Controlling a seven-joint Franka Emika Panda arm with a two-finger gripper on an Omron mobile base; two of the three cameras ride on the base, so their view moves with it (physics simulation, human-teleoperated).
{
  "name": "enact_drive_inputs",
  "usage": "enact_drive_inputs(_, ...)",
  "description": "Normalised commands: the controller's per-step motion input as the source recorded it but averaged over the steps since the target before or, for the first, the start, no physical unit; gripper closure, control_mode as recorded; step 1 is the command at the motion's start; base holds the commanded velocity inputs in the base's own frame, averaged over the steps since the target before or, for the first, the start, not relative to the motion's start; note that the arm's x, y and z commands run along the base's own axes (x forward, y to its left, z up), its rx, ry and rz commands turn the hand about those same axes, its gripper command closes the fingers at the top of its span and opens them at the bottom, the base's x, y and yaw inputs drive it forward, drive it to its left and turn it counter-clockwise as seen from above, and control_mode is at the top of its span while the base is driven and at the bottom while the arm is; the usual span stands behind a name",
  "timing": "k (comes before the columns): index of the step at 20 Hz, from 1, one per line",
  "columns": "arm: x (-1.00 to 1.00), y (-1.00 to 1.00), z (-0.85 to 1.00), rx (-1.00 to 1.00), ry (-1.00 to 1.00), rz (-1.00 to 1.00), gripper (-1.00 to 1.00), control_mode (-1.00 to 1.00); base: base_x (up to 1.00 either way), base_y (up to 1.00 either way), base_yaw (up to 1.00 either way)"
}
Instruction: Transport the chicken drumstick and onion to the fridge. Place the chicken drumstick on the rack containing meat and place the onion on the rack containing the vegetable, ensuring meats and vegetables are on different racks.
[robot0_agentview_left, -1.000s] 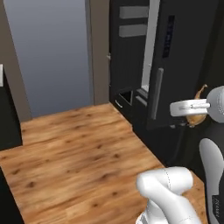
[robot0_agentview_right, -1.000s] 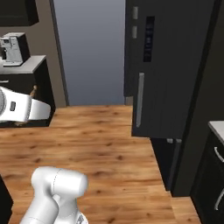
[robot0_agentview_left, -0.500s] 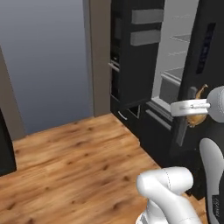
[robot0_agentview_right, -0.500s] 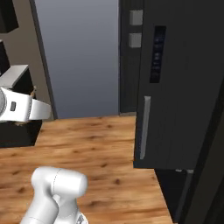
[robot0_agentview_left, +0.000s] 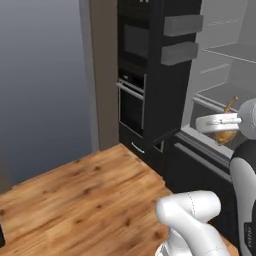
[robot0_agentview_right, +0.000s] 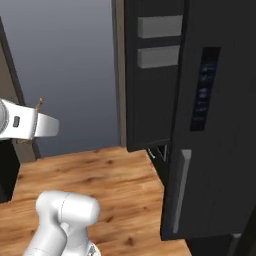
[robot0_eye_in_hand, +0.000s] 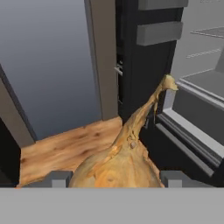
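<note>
Onion (robot0_eye_in_hand: 120, 168) sits low centre in the hand view, tan-golden bulb with its thin stalk running up and right, tip ending against the fridge interior. Gripper (robot0_eye_in_hand: 113, 178) is clamped on the onion: one grey finger tip (robot0_eye_in_hand: 59, 178) shows at the bulb's left, the other at its right, both touching the skin.

Left base view: onion (robot0_agentview_left: 225, 133) peeks out at right edge, mid-height, under the white wrist, stalk poking up and right. Behind it the fridge (robot0_agentview_left: 227, 75) is open, pale grey-white interior in the upper right, flat shelves visible, lower drawer front running diagonally below. Fridge door stands edge-on in the upper middle with two grey door bins (robot0_agentview_left: 182, 25) stacked one above the other. Black wall oven (robot0_agentview_left: 132, 90) just left of the door, with a drawer between it and the wood floor (robot0_agentview_left: 85, 195).

Right base view: stalk tip of the onion (robot0_agentview_right: 40, 103) shows at left edge, mid-height, above the white forearm; bulb is hidden behind the arm. Fridge (robot0_agentview_right: 210, 125) fills the right half, dark outer panel with a vertical display strip and a grey handle lower down. Open door with the two grey bins is in the upper middle.

Can't tell what's on the shelves from here.
</note>
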Motion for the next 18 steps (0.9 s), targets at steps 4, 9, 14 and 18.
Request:
enact_drive_inputs(4,0.0,0.0,0.0,0.0,0.0,0.0,1.0,1.0,0.79,0.43,-0.48)
enact_drive_inputs(9,0.0,0.0,0.0,0.0,0.0,0.0,1.0,1.0,0.21,0.5,-0.55)
enact_drive_inputs(14,0.0,0.0,0.0,0.0,0.0,0.0,1.0,1.0,0.01,0.91,-0.62)
enact_drive_inputs(18,0.0,0.0,0.0,0.0,0.0,0.0,1.0,1.0,0.26,0.96,-0.68)
